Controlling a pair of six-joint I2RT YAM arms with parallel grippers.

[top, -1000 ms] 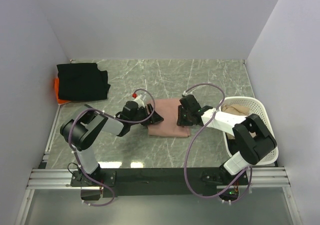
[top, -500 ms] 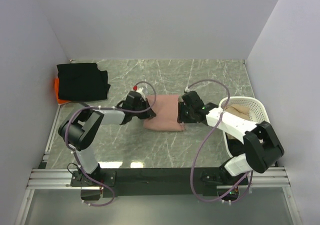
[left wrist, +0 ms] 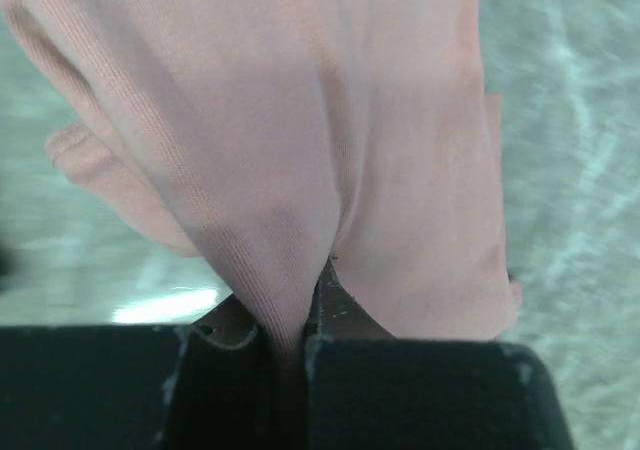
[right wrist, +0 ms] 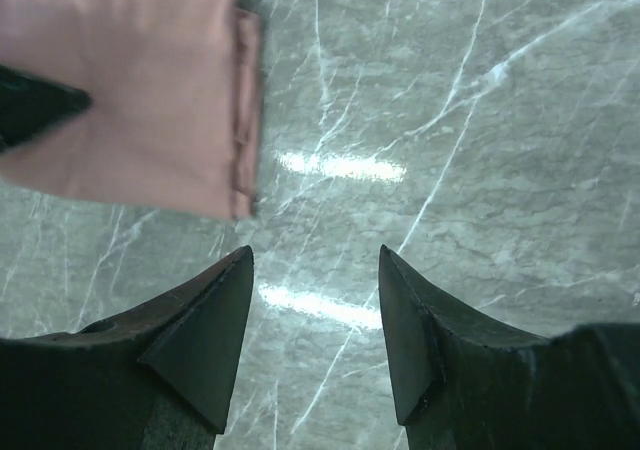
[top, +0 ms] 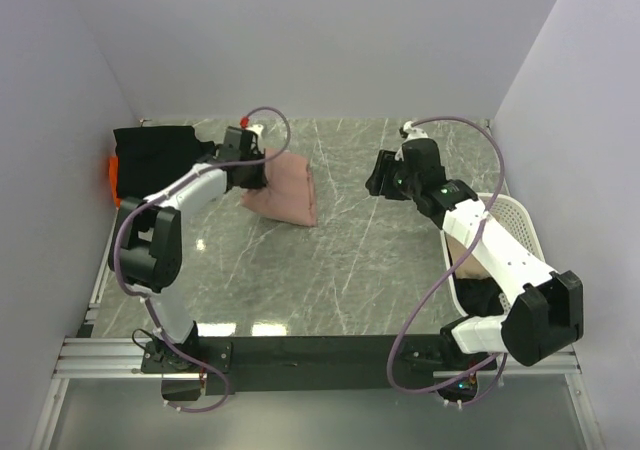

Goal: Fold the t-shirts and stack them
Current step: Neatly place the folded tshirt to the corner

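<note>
Top external view, entry by item.

Left arm: bent at the elbow, reaching toward the rear-left of the table (top: 350, 260), white links at a clear angle, wrist turned right. Left claw (top: 252, 166): jaws pinched tight on a ridge of the pink tee (top: 285, 192). In the left wrist view the cloth is drawn into a crease between the black fingers (left wrist: 335, 300) and fans out beyond them.

Right arm: reaching diagonally from its base across the basket (top: 522, 226) to the rear-middle of the table, claw pointing left and downward. Right claw (top: 380, 180): jaws spread apart, nothing between them; the right wrist view shows two dark wedge-shaped fingertips (right wrist: 215, 310) over bare stone.

Pink tee: soft fine-ribbed knit, dusty pink, folded to a rough rectangle with stacked layers along one edge (right wrist: 242, 100); sits at rear-left, just right of the black tee. It is lifted at the claw but does not clear the table.

Black tee (top: 160, 152): matte cloth, folded into a squarish pile, rear-left corner.

Orange tee (top: 112, 175): only a narrow edge shows under the black tee.

Table: grey-green marbled stone with white veins, glossy.

Basket: white plastic mesh, rounded rim, at the right edge.
</note>
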